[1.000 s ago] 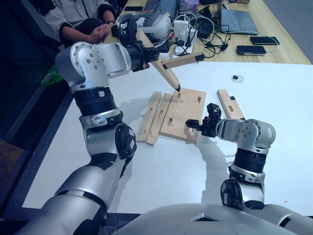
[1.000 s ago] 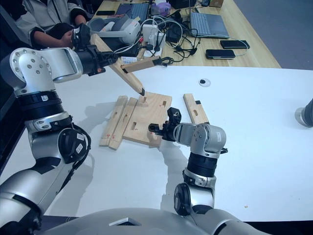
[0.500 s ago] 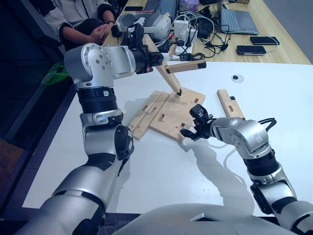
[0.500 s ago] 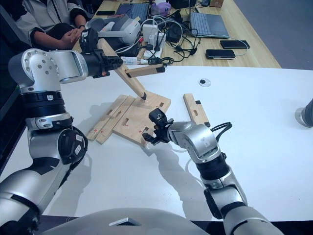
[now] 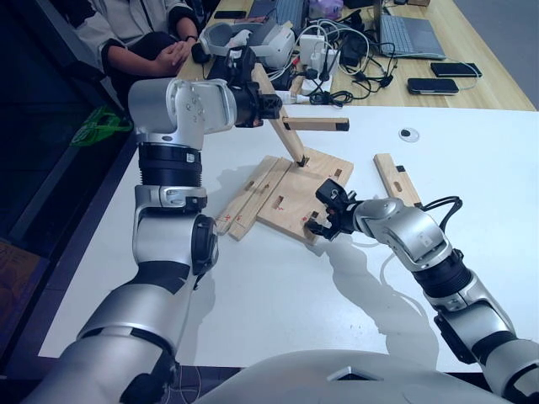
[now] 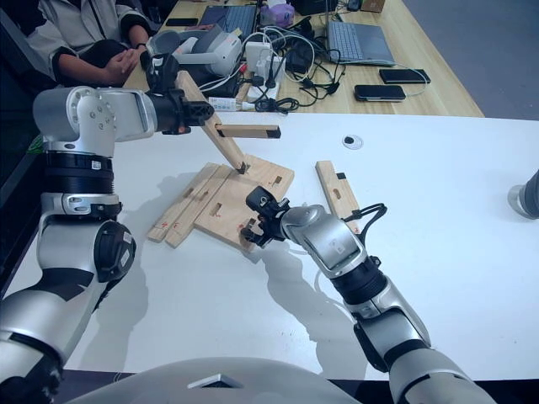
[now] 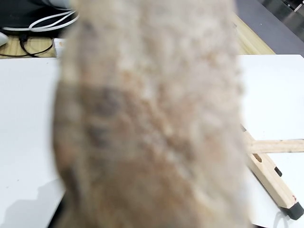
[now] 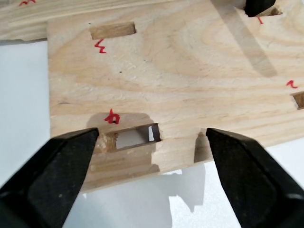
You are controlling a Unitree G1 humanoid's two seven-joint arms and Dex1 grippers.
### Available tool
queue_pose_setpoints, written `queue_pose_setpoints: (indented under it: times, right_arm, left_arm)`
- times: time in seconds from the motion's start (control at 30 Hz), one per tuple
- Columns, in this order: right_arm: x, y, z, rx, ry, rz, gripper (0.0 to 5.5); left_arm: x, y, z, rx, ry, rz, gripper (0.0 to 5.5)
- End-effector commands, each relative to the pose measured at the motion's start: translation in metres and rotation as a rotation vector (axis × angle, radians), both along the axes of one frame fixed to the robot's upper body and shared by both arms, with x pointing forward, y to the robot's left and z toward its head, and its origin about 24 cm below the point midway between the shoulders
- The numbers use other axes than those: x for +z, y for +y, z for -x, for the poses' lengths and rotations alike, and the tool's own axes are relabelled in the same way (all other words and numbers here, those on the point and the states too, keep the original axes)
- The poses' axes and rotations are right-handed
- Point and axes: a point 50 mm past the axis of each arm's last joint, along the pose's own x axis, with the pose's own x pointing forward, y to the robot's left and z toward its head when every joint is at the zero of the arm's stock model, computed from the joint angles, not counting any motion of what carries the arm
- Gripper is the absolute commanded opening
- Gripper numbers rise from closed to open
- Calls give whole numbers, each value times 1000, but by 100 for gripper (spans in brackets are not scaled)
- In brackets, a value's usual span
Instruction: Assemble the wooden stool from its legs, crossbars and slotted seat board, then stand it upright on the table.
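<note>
My left gripper (image 5: 257, 91) is shut on a wooden leg (image 5: 286, 135) that slants down to the slotted seat board (image 5: 307, 189). The leg's dark tip rests at a slot near the board's far edge. A crossbar (image 5: 316, 124) sticks out level from the leg's middle. In the left wrist view the leg (image 7: 152, 118) is a close blur. My right gripper (image 5: 322, 220) is open at the board's near edge. Its fingers (image 8: 57, 171) stand wide apart either side of a slot in the board (image 8: 180, 71). Two more wooden pieces (image 5: 253, 195) lie against the board's left side.
A loose leg (image 5: 394, 177) lies on the white table (image 5: 472, 168) right of the board. A small round disc (image 5: 409, 134) sits farther back. Behind the table, a wooden desk holds a headset (image 5: 253, 38), cables and phones (image 5: 432, 85).
The seat board and the two pieces beside it have turned and slid left. My right gripper followed along the near edge. The held leg has steepened and its crossbar has dropped to level.
</note>
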Motion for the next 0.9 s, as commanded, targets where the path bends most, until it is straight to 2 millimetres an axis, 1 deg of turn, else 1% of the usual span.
queue_pose_setpoints:
  times: [0.03,0.17,0.3,0.4,0.57,0.7,0.9]
  right_arm:
    - [4,1,-3,13,-18,7,426]
    - [4,1,-3,13,-18,11,426]
    - [3,-1,-4,2,-18,16,426]
    - [1,-1,-4,-3,-16,20,426]
    - [0,-3,-4,-16,-15,24,426]
    - [0,-2,-4,-21,-17,20,426]
    - [0,1,-5,-25,-19,10,426]
  left_arm:
    - [10,4,-4,-5,-50,-39,103]
    - [6,4,-2,-38,-34,-70,103]
    - [11,9,0,-57,-16,-93,103]
    - [13,13,4,-63,35,-98,103]
    - [16,10,5,-66,94,-115,103]
    - [8,4,4,-82,142,-147,103]
    - [-13,-9,0,-138,180,-187,103]
